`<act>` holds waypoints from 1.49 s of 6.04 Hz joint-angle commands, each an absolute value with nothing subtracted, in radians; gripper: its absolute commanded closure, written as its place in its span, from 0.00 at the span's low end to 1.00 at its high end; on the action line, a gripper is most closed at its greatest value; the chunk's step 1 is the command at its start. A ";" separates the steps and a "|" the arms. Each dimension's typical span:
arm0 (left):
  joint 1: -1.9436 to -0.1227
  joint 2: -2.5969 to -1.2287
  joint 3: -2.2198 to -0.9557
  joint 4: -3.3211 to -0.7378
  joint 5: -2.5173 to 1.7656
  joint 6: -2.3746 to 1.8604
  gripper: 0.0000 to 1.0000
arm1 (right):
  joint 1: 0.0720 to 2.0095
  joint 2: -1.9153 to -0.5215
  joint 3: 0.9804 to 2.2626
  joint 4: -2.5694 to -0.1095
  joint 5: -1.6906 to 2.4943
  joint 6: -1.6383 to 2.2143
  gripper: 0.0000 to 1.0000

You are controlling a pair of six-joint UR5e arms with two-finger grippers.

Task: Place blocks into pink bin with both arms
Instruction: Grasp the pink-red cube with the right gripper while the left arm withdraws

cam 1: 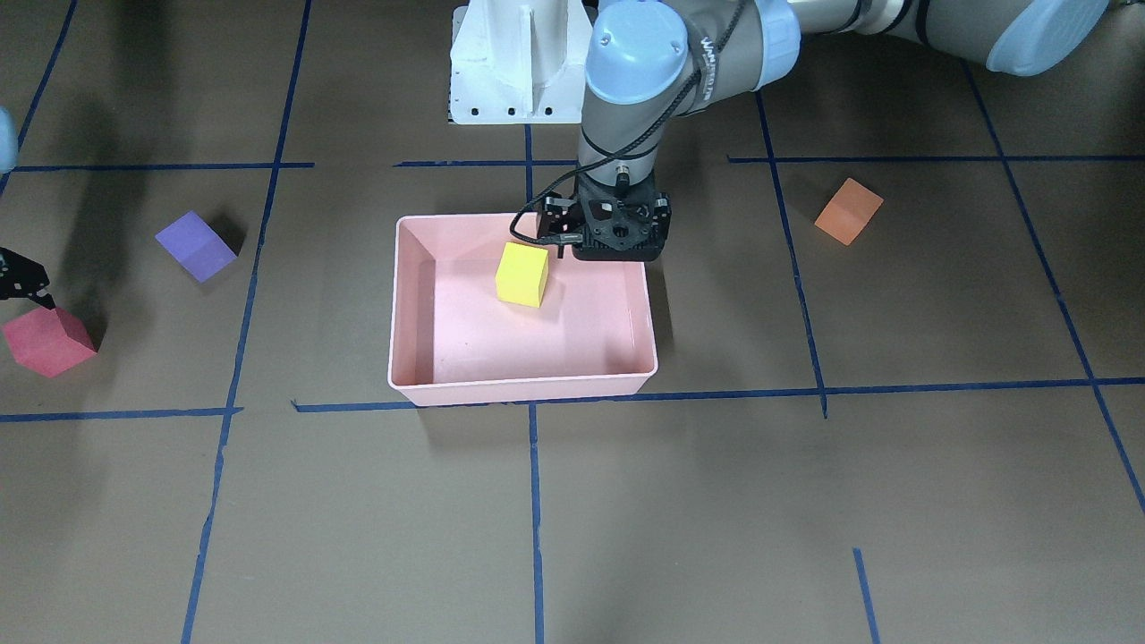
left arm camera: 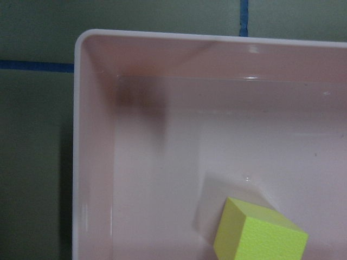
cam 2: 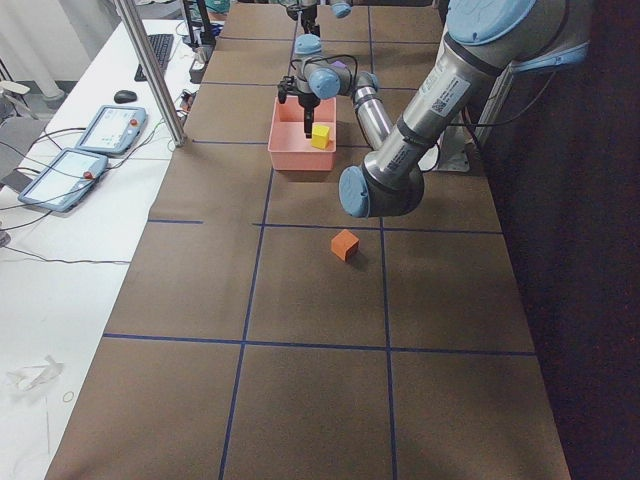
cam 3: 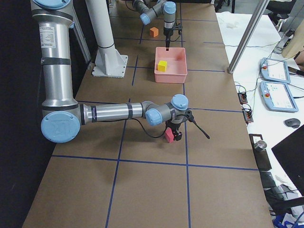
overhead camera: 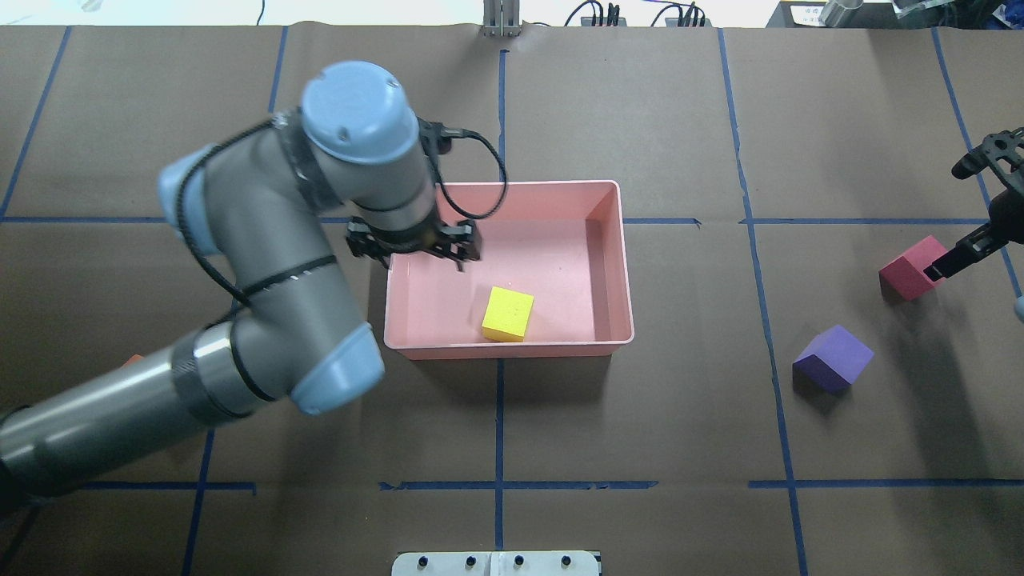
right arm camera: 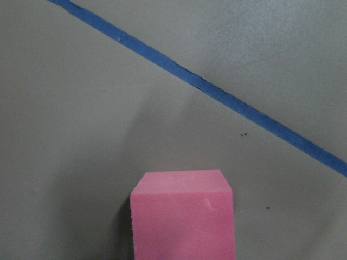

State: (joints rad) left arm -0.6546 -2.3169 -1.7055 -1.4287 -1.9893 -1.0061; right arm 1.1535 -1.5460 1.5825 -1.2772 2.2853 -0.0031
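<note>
**Item 1, yellow-green block:** matte cube with crisp edges, lying on the floor of the pink bin by its near wall. I count it as delivered. My left jaws hang over the bin's left end, parted and empty, high enough to clear the walls.

**Item 2, red block:** on the surface, far right. My right jaws are spread wide at it, presumably for pickup. Whether they straddle it I cannot tell.

**Items 3 and 4:** purple block, right and nearer me than the red one. Orange block, left. Both lie outside the bin.
</note>
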 commanded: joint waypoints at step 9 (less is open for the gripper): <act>-1.245 -1.722 -1.833 -1.428 -2.235 0.040 0.00 | 1.085 -1.424 1.529 -1.291 2.256 0.175 0.66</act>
